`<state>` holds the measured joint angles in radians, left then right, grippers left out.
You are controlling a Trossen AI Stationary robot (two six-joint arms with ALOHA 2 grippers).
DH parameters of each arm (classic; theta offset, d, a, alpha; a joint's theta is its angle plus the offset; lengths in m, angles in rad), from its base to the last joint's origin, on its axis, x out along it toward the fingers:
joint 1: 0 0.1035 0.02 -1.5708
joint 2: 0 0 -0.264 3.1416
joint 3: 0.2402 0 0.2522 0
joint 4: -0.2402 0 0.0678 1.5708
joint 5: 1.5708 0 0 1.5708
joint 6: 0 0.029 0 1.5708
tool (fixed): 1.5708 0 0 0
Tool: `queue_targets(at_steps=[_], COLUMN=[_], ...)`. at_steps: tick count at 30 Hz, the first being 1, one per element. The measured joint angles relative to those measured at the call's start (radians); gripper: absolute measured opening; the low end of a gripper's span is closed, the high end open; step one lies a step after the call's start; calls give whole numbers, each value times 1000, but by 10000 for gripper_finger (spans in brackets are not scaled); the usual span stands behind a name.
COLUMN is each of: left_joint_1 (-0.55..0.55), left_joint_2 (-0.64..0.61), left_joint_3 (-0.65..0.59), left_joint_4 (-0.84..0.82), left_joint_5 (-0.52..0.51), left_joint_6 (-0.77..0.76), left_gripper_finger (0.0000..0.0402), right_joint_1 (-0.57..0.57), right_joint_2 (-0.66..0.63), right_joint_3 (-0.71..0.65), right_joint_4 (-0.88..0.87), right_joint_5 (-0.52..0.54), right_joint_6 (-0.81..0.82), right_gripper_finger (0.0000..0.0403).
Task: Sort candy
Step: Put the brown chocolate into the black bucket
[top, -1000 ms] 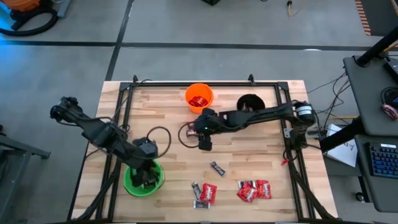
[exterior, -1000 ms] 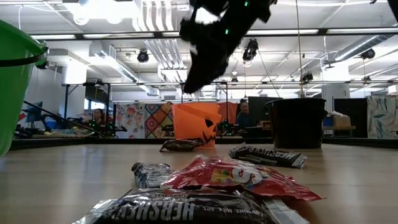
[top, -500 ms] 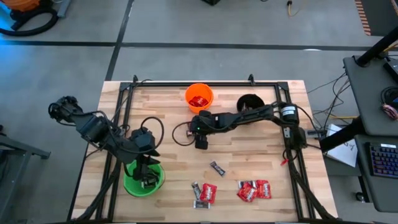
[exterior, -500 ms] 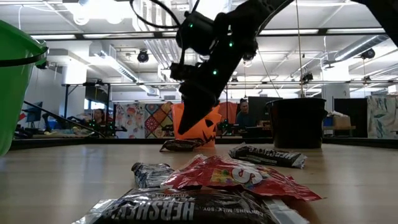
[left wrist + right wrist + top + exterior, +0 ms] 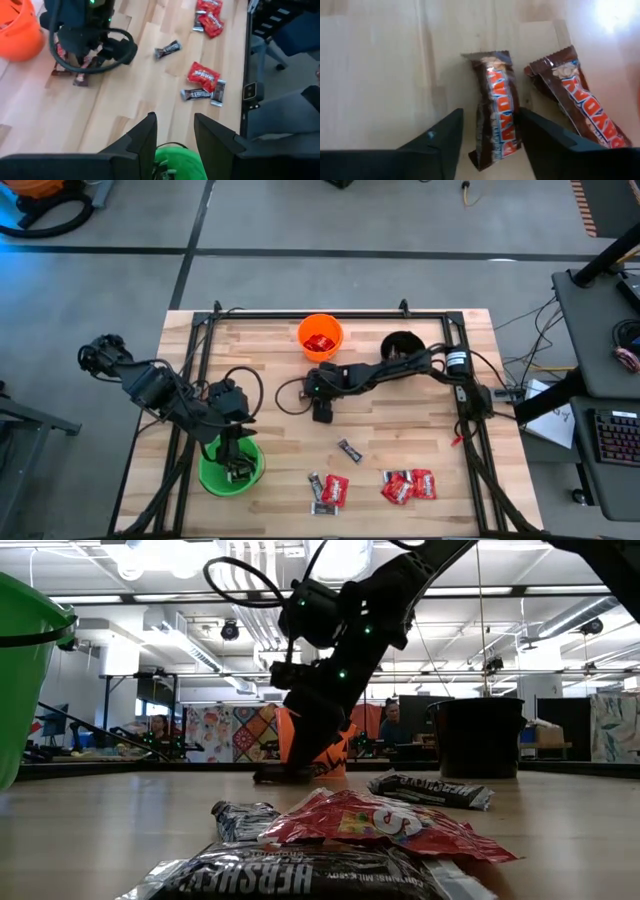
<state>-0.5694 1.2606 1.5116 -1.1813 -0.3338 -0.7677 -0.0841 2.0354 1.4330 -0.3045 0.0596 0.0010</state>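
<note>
My right gripper (image 5: pixel 492 146) is open and low over the table's middle (image 5: pixel 322 414), just near of the orange cup (image 5: pixel 320 337). Its fingers stand on either side of a reddish-brown bar (image 5: pixel 495 117) lying flat on the wood, and a second such bar (image 5: pixel 580 107) lies beside it. I see no touch. My left gripper (image 5: pixel 175 137) is open above the green cup (image 5: pixel 212 478) at the near left. Red packets (image 5: pixel 408 485) and dark mini bars (image 5: pixel 348 450) lie near the table's near edge.
A black cup (image 5: pixel 402 345) stands right of the orange cup near the far edge. A black cable loops above the wood by my right wrist (image 5: pixel 290 395). A black frame rail (image 5: pixel 320 314) runs round the table. Bare wood lies between the two arms.
My right gripper has come down from well above the table to just over the wood beside the orange cup, its fingers now around the reddish-brown bar. My left arm has drawn back slightly over the green cup. No candy has moved.
</note>
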Motion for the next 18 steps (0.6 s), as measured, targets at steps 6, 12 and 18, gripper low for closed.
queue_targets(at_steps=[6, 12, 18], left_joint_1=[2, 2, 2], left_joint_2=[0, 0, 0], left_joint_3=[0, 0, 0], left_joint_4=[-18, -19, -21], left_joint_5=[-1, -44, -51], left_joint_6=[0, 0, 6], left_gripper_finger=[115, 115, 115], right_joint_1=[-17, -17, -19], right_joint_2=[-8, -39, -126], right_joint_3=[-6, 3, 4], right_joint_4=[1, -4, -21], right_joint_5=[-60, -72, -87], right_joint_6=[15, 30, 80], right_gripper_finger=[76, 14, 12])
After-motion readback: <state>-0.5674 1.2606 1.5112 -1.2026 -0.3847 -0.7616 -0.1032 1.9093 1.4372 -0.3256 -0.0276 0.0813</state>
